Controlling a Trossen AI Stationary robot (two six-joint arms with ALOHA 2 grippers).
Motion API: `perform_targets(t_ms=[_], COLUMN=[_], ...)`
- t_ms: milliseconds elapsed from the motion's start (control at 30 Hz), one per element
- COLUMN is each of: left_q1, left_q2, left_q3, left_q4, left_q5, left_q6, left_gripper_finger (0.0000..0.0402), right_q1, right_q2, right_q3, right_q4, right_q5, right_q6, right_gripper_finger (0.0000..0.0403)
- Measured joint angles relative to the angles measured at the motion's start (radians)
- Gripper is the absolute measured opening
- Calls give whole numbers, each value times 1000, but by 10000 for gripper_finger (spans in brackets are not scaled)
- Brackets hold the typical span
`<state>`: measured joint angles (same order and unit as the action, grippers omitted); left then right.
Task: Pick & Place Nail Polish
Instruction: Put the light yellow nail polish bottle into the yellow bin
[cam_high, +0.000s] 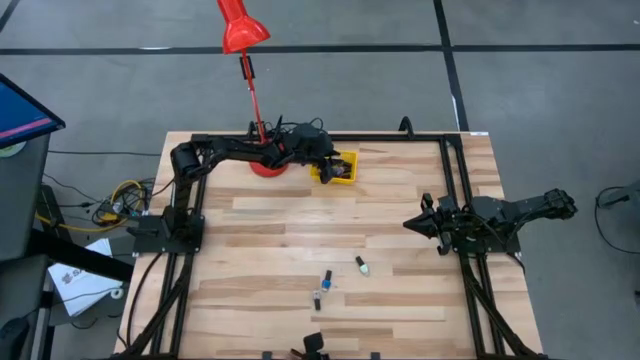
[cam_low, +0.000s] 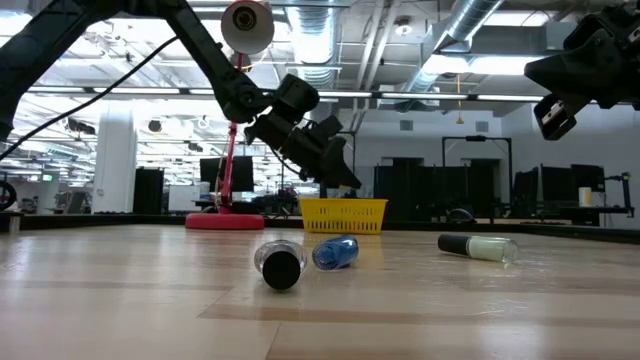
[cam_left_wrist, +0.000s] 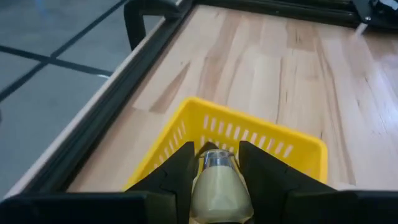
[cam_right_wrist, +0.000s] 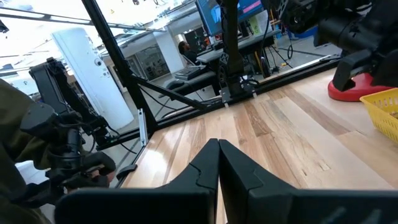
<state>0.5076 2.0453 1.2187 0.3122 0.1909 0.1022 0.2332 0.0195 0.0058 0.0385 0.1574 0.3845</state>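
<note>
The pale bottle (cam_left_wrist: 217, 183) is cut off below, its cap hidden.

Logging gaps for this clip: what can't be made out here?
- Yellow bin contents: high view, left gripper covers it; low view, mesh wall hides them.
- Held pale bottle: cap end cut off by left wrist frame edge.
- Loose bottles: any lettering too small from above.
</note>
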Motion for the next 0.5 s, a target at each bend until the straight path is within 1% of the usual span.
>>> perform_targets(t_ms=[500], left_q1=[17], left_q2=[32], left_q3=[-6], left_q4=[-5], left_q5=[-3], left_q6=[-37], left_gripper_finger=[109], right_q1=[0], right_q2=[0], right_q3=[0], right_q4=[0], right_q5=[0], right_q6=[0], right_gripper_finger=[1])
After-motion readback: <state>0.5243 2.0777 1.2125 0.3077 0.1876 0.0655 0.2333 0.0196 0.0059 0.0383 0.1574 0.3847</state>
